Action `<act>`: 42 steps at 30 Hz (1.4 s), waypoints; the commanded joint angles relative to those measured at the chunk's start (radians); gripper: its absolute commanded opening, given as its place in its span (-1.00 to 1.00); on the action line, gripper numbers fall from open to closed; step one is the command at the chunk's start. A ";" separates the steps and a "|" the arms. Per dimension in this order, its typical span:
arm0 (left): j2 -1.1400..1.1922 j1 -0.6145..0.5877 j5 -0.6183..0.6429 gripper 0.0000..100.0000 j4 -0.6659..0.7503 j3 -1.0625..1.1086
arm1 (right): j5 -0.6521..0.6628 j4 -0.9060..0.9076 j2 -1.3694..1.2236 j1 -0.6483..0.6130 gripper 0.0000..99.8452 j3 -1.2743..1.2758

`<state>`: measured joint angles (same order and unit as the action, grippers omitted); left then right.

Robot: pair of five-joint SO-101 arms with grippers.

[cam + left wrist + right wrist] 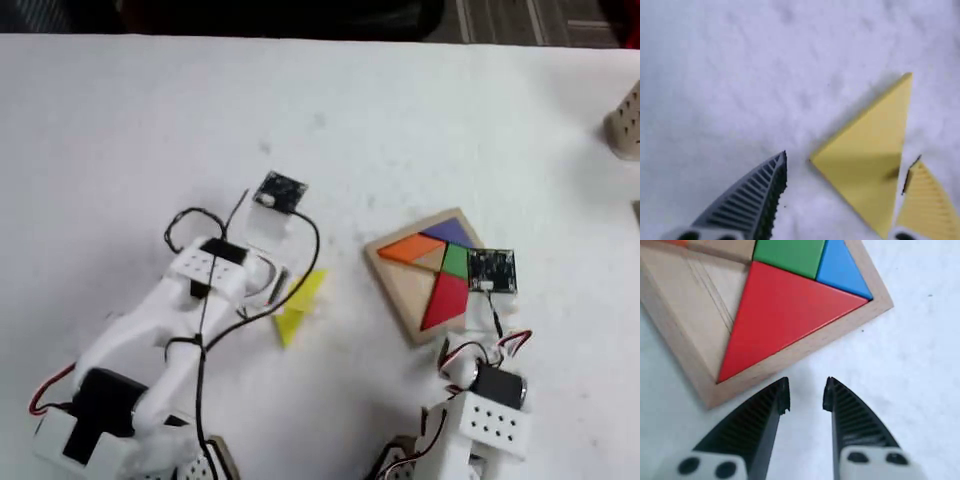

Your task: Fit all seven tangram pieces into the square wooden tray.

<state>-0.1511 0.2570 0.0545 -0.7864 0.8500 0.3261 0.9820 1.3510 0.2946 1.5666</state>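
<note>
The square wooden tray [385,268] lies right of centre, holding an orange piece [410,248], a purple-blue piece [450,232], a green square [456,261] and a red triangle [445,300]. Part of its floor is bare wood [695,295]. A yellow triangle [298,303] lies flat on the table left of the tray. My left gripper [850,157] is open, its two fingers on either side of the yellow triangle [870,160]. My right gripper [806,390] hangs just outside the tray's rim [805,352] near the red triangle [785,310], narrowly open and holding nothing.
The table is white, with bare room at the back and between the arms. A pale pegged object [625,122] stands at the far right edge. Black cables [200,300] loop over the left arm.
</note>
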 commanded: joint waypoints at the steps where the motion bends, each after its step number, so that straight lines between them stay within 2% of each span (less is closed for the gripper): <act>1: -0.007 0.008 0.035 -0.24 0.023 -0.006 | 0.017 0.019 0.045 -0.007 -0.76 -0.005; 6: -0.001 0.024 0.034 -0.24 0.023 -0.003 | 0.020 0.019 0.051 -0.012 -0.76 0.005; 9: 0.068 0.027 -0.015 -0.24 0.006 -0.057 | 0.020 0.019 0.051 -0.012 -0.76 0.005; 16: 0.292 0.019 -0.020 -0.24 -0.169 -0.282 | 0.015 0.019 0.053 -0.010 -0.76 0.005; 25: 0.269 0.028 -0.025 -0.25 -0.160 -0.258 | 0.012 0.019 0.054 -0.010 -0.76 0.005; 33: 0.157 0.068 -0.029 -0.63 -0.068 -0.143 | 0.012 0.016 0.054 -0.010 -0.76 0.005; 42: 0.154 0.062 -0.029 -0.38 -0.069 -0.143 | 0.012 0.016 0.054 -0.010 -0.76 0.006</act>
<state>0.0253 0.3107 0.0345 -0.8800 0.7058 0.3337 0.9973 1.3863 0.2946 1.5773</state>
